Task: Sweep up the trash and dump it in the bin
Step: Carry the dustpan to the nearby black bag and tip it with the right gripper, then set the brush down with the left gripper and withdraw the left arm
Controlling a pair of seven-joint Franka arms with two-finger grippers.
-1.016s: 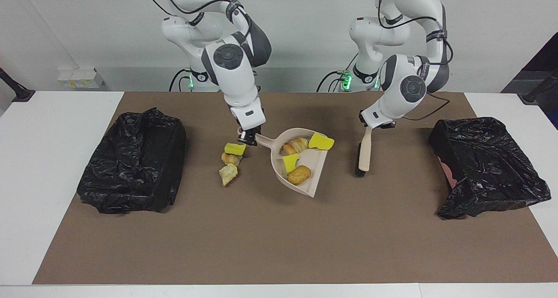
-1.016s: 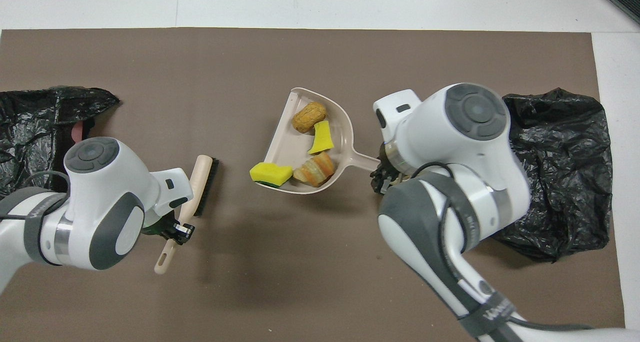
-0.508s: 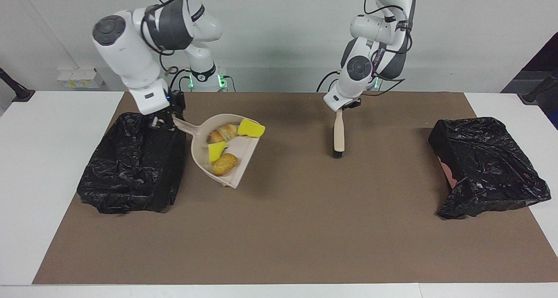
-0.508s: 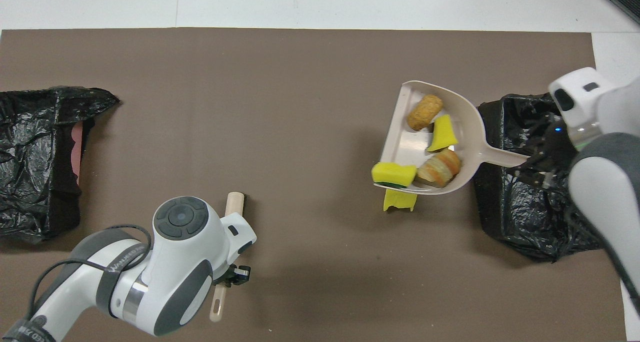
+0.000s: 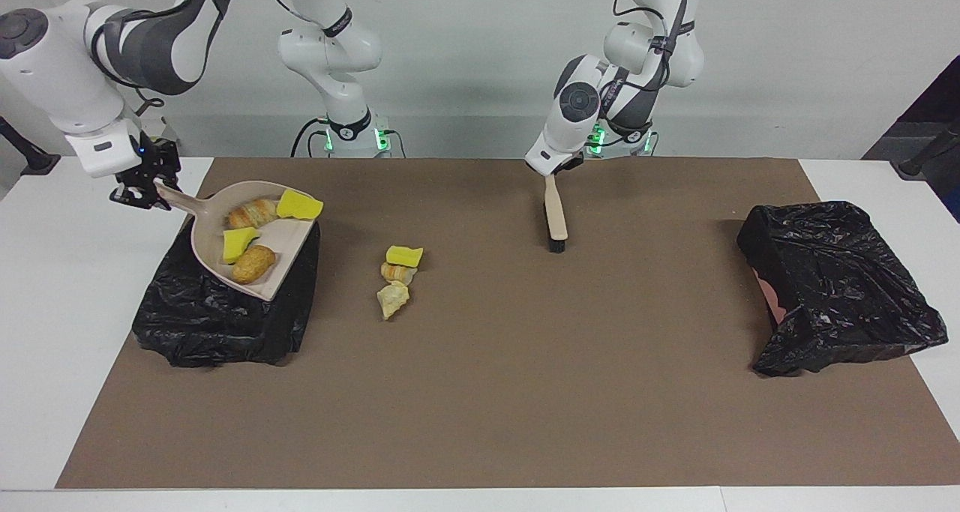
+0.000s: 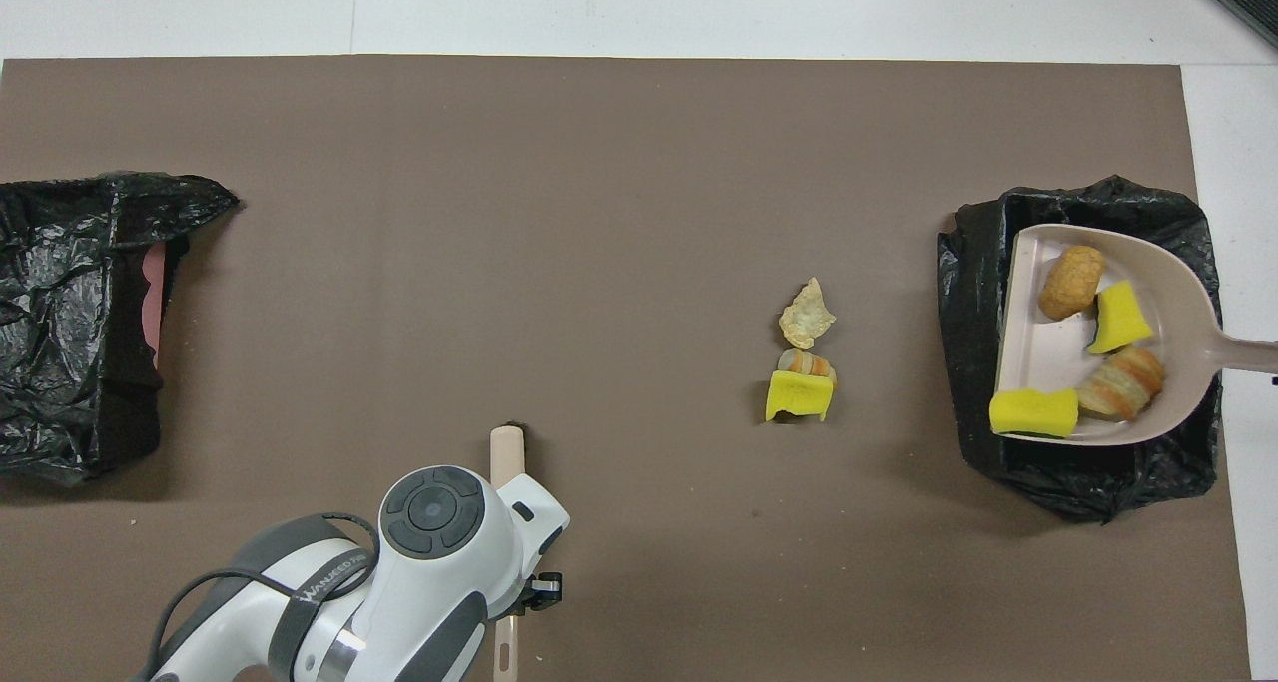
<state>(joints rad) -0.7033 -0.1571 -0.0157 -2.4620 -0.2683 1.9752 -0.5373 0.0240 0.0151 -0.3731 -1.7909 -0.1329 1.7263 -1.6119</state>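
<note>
Four trash pieces [image 5: 251, 242] riding in the dustpan [image 6: 1178, 293] over the bin [image 5: 225, 324], right fingers [image 5: 142, 190] clamped on its handle. Moving fast, pan roughly level, still above the liner. Left fingers [image 5: 551, 175] shut on brush [image 5: 556, 216]. Three scraps [image 5: 397, 276] left on the desk.

A brown mat [image 5: 487, 392] covers the table, bearing two black-bagged bins [image 5: 217, 324] and three trash lumps [image 5: 397, 276].

A brown mat [image 5: 480, 392] covers the white table [image 5: 45, 332]. Both bins [image 5: 225, 317] [image 5: 840, 287] wear glossy black bags. The dustpan [image 5: 281, 238] and brush [image 5: 555, 208] are beige. The trash [image 5: 397, 276] is bright yellow, orange-tan and pale beige. The arms [image 5: 67, 55] are white with grey joints.
</note>
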